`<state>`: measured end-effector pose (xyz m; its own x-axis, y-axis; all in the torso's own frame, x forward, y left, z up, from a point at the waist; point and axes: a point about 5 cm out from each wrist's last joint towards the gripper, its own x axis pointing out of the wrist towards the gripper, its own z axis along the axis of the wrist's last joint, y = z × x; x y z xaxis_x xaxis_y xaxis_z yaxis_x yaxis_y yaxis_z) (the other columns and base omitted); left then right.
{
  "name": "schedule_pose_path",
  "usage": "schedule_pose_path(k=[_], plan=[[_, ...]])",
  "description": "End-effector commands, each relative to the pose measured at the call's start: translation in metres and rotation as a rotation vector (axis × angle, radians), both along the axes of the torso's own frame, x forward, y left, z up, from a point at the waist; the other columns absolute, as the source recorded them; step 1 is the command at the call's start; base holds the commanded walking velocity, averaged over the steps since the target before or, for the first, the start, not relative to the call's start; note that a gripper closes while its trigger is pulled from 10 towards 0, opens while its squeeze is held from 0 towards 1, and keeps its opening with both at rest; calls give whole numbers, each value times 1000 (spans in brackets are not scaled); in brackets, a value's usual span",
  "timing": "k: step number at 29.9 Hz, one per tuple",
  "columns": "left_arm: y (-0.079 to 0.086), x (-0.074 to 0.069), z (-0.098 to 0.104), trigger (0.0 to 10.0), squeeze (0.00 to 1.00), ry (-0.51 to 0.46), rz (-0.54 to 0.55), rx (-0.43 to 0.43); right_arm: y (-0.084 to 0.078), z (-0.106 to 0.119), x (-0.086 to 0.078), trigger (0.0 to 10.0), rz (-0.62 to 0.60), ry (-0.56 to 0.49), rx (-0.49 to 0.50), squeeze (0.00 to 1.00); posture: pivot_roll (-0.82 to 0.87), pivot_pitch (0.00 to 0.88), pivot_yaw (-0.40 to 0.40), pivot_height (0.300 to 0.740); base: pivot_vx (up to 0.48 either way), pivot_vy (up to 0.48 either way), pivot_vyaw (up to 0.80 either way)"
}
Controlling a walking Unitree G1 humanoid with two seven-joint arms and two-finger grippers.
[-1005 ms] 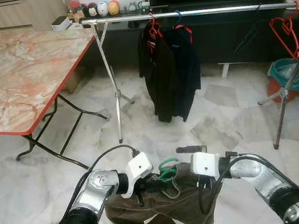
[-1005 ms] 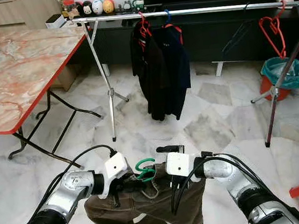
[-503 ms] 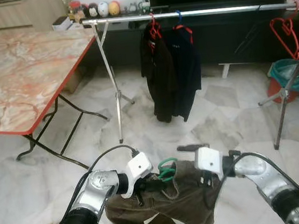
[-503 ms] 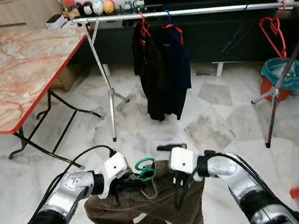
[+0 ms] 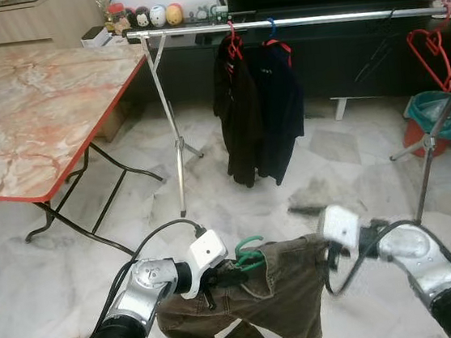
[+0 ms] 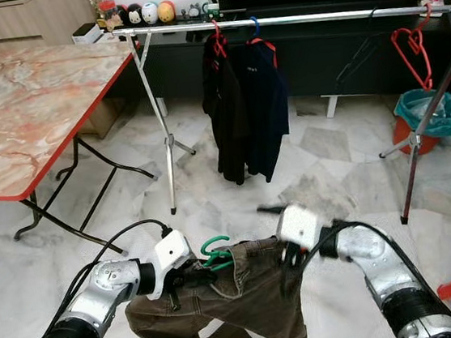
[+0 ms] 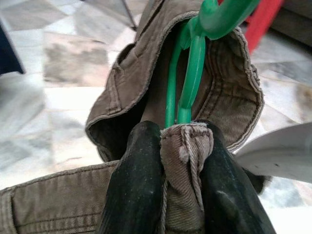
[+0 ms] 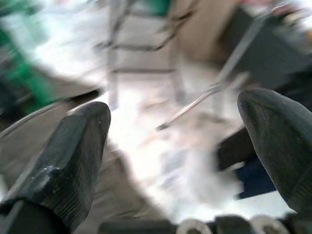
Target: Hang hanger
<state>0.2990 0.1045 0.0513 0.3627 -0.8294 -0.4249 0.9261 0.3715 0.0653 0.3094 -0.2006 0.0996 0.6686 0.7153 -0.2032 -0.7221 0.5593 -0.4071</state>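
Left tool point(image 7: 178, 146) clamped on waistband of brown trousers point(image 6: 247, 285), green hanger point(image 7: 195, 63) rising just beyond fingertips, hook poking out above cloth. Trousers hang low over marble floor point(image 6: 78, 235), well short of clothes rail point(image 6: 314, 17). Right tool point(image 8: 170, 126) beside trousers' far edge, fingers spread wide, gripping nothing; motion blur smears its surroundings. Hanger's lower frame hidden inside trousers.

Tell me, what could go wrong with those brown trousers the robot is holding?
The left gripper alone pinches the brown corduroy trousers by the waistband beside the green plastic hanger, so they might slip off. The open right gripper has nothing between its fingers. The trouser legs hang low and may drag on the white marble floor.
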Motion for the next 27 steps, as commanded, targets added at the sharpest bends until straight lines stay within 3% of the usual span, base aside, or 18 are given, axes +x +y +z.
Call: schedule_pose_path(k=[1, 5, 9, 17, 22, 23, 27], plan=[[15, 9, 1, 10000, 0, -80, 158, 13, -13, 1, 8, 10000, -228, -95, 14, 0, 76, 2, 20, 740, 0, 0, 0], [32, 22, 3, 10000, 0, -122, 395, 6, -25, -12, 6, 10000, -410, -70, 67, 0, 75, 0, 21, 740, 0, 0, 0], [56, 36, 14, 10000, 0, -157, 646, -56, -26, -28, -3, 10000, -517, -35, 160, 0, 77, 0, 23, 740, 0, 0, 0], [79, 45, 25, 10000, 0, -277, 849, -41, -14, -58, -15, 10000, -632, 40, 198, 0, 81, 0, 23, 740, 0, 0, 0], [108, 43, 35, 10000, 0, -402, 1002, -18, -17, -71, -22, 10000, -741, 86, 232, 0, 89, 0, 33, 740, 0, 0, 0], [123, 39, 39, 10000, 0, -449, 1032, 2, -16, -76, -25, 10000, -755, 103, 231, 0, 90, 0, 33, 740, 0, 0, 0], [148, 30, 45, 10000, 0, -513, 1055, 48, -15, -81, -29, 10000, -766, 125, 238, 0, 102, 0, 34, 740, 0, 0, 0]])
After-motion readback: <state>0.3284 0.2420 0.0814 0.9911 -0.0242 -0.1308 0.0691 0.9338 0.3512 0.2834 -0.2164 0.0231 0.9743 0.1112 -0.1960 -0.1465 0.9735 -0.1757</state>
